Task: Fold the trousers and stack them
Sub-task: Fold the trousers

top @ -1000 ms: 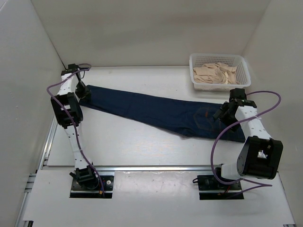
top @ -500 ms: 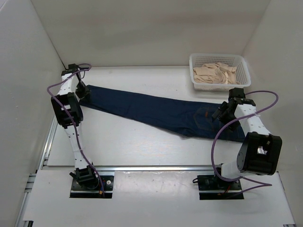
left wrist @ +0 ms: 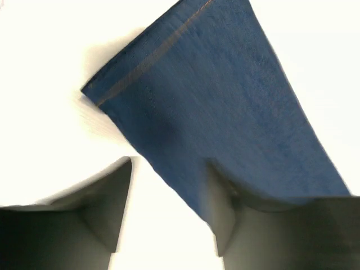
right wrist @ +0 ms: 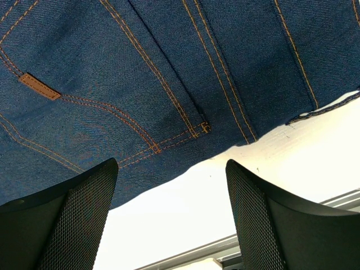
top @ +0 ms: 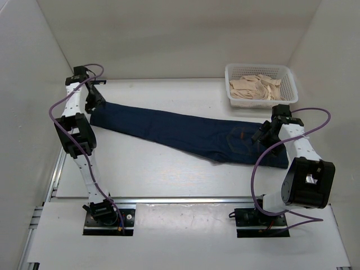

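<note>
Currently my left gripper (left wrist: 169, 169) hangs with jaws apart over the hem end of the trousers (top: 185, 134), and my right gripper (right wrist: 170, 169) hangs likewise parted over the waist end, by the back pocket (right wrist: 112, 73); neither holds cloth. The trousers lie flat and slantwise on the table (top: 146, 169), far left to near right. Risk: a shallow pinch may catch one denim layer only, so the cloth slips out or drags crooked on lifting. The surface is smooth and white; white walls (top: 169, 39) enclose it. A basket (top: 290, 84) of beige cloth (top: 253, 87) stands far right, near the waist.
</note>
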Robot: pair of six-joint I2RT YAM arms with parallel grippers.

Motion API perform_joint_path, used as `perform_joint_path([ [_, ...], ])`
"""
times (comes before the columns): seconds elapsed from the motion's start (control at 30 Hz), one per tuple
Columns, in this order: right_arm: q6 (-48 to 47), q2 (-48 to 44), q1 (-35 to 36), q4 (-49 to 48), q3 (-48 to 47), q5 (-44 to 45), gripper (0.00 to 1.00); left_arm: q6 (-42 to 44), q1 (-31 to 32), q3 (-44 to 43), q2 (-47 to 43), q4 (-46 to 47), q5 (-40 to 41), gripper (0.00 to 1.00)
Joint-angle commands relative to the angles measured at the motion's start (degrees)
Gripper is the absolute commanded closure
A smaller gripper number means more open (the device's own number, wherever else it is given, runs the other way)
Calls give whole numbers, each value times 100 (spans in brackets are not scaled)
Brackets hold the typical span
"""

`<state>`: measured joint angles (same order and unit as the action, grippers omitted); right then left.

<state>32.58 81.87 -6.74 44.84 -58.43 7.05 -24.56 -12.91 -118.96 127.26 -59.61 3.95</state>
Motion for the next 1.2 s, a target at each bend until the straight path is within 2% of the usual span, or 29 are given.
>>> perform_joint_path([
  [0.0, -32, -162, -2, -28, -54, -63, 18, -84, -19, 110, -237, -41, 133, 27],
  [0.1, -32, -162, -2, -28, -54, -63, 18, -146, -19, 162, -237, -112, 290, 16],
  [0.17, -85, -162, -2, -28, -54, -63, 18, -199, -19, 223, -342, -112, 440, 20],
  [0.2, -85, -162, -2, -28, -54, -63, 18, -260, -19, 224, -342, -112, 519, 26],
  [0.23, -85, -162, -2, -28, -54, -63, 18, -260, -19, 285, -421, -173, 720, 54],
  [0.3, -85, -223, -2, -28, 16, -124, 17, -313, -19, 434, -509, -173, 853, 69],
  [0.33, -85, -224, -2, -28, 77, -177, 17, -313, -19, 591, -562, -173, 906, 70],
  [0.37, -85, -293, -2, -28, 78, -178, 16, -313, -97, 671, -562, -112, 819, 68],
  [0.4, -15, -294, -2, -28, 174, -273, 14, -313, -98, 750, -562, -112, 714, 60],
  [0.43, -15, -442, -2, -28, 314, -335, 13, -243, -289, 908, -501, -42, 330, 49],
  [0.47, 46, -504, -81, -28, 393, -414, 11, -190, -361, 962, -388, 54, 109, 29],
  [0.57, 47, -768, -327, -28, 692, -845, 10, -190, -554, 962, -45, 116, -279, 5],
  [0.7, -76, -1006, -451, 95, 807, -907, 9, -137, -555, 612, 350, 178, -280, 4],
  [0.87, -128, -1067, -556, 201, 684, -1020, 9, -146, -555, -64, 843, 240, -262, 19],
  [1.07, -129, -1129, -556, 148, 570, -1162, 9, -207, -555, -786, 1468, 240, -333, 22],
  [1.17, -129, -1129, -556, 201, 570, -1162, 9, -137, -494, -928, 1600, 240, -474, 50],
])
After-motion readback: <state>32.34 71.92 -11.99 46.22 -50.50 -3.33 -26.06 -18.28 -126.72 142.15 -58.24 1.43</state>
